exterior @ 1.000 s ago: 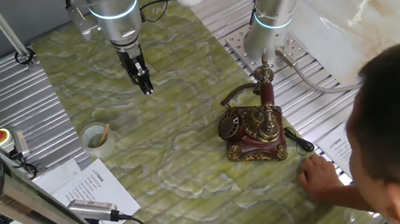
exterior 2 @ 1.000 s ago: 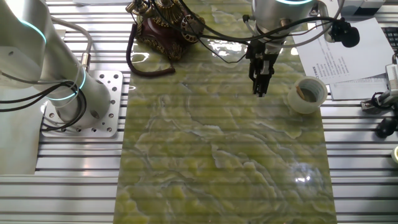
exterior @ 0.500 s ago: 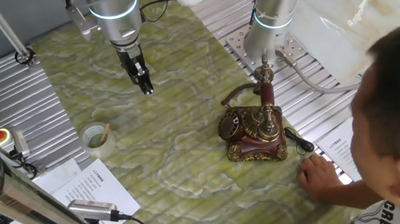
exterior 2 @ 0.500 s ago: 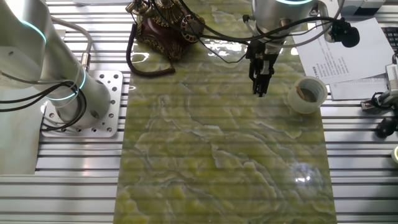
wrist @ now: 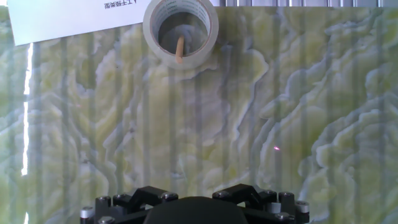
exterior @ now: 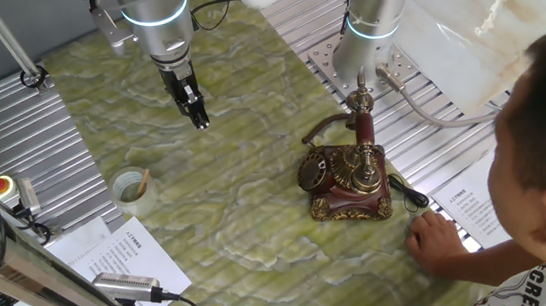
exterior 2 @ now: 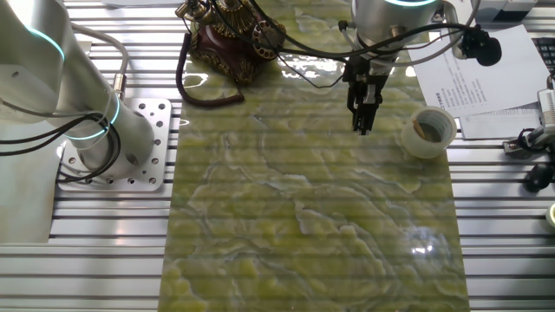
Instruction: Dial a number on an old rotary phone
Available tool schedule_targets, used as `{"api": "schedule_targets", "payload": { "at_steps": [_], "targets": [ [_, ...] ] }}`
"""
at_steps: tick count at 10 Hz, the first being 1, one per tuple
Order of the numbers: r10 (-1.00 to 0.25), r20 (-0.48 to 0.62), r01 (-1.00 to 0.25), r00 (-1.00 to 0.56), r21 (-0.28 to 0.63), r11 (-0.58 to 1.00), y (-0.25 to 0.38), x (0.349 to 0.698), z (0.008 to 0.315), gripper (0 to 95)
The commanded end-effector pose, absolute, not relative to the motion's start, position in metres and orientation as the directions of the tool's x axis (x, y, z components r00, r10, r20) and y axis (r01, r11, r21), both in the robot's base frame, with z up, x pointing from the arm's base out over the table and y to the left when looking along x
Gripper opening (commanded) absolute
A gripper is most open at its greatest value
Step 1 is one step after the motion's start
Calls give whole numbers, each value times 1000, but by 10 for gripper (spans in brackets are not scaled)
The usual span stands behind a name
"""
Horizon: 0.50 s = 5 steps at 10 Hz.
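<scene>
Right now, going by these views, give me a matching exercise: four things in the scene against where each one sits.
Things:
1. old rotary phone
2. clear tape roll
3. gripper
4. person's hand

Places:
A. above bare mat, touching nothing
B. flat on the mat beside the phone's black cord
C. on the mat near the printed sheet
D. on the mat in front of the arm's base

Pairs: 1-D, 2-C, 3-A, 4-B
</scene>
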<state>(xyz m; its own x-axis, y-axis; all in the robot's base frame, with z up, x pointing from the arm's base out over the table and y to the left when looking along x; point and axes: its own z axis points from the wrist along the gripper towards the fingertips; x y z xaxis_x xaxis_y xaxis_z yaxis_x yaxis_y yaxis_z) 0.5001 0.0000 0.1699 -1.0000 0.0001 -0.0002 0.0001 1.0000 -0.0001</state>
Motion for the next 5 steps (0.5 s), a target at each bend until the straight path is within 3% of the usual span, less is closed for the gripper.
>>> {"api": "schedule_targets", "payload": {
  "at_steps": [1,5],
  "targets": [
    [84,146,85,-986,-3,996,0,500,170,0],
    [84,148,83,-985,-7,996,0,500,170,0]
  ]
}}
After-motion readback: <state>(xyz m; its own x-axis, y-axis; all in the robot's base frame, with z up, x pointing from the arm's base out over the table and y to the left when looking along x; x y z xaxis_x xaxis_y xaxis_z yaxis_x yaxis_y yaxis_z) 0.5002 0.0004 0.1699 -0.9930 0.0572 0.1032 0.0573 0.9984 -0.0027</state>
